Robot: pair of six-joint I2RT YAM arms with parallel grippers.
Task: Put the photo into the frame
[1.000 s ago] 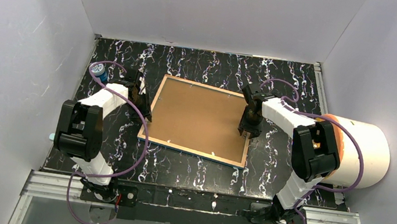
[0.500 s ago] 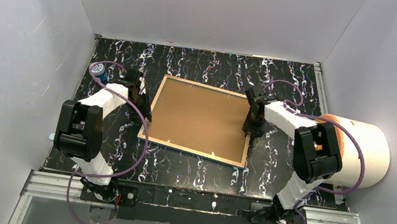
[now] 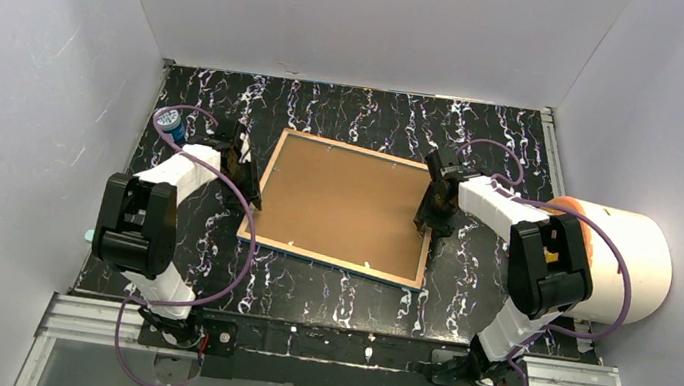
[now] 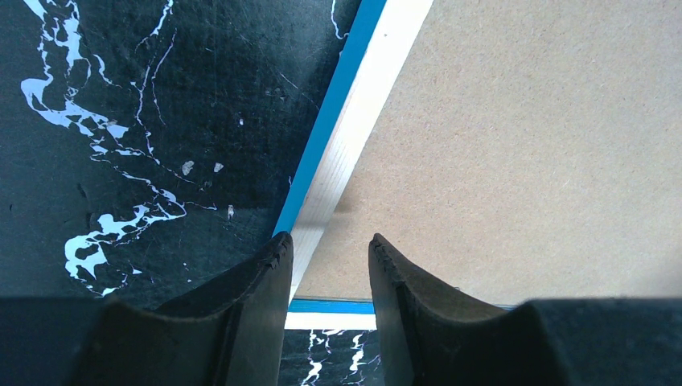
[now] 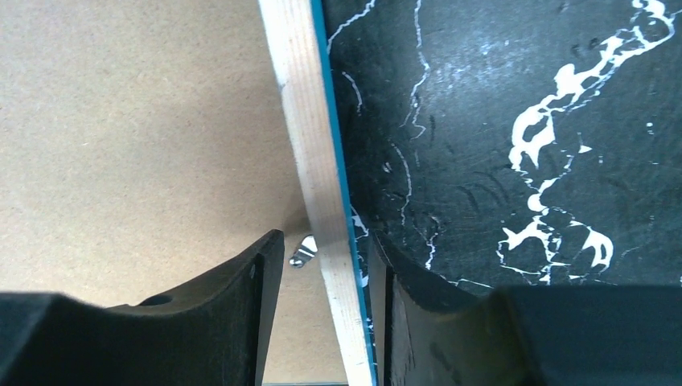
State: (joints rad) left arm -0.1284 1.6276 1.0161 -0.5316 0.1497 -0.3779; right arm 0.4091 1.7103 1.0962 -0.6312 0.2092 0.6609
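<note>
Frame (image 3: 328,261) lies face-down in the middle of the marbled table (image 3: 349,113), with the brown backing board (image 3: 344,204) set in it. Left gripper (image 4: 326,241) sits at the left rim near the near corner, fingers parted astride it. Right gripper (image 5: 326,237) sits at the right rim, fingers parted either side.

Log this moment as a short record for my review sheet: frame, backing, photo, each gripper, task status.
frame: lies flat on the table, wood-coloured back up
backing board: brown, fills the frame's back
photo: not visible in any view
left gripper: open, fingers either side of the frame's left rim
right gripper: open, fingers either side of the right rim
task status: cannot tell whether the photo is under the board
</note>
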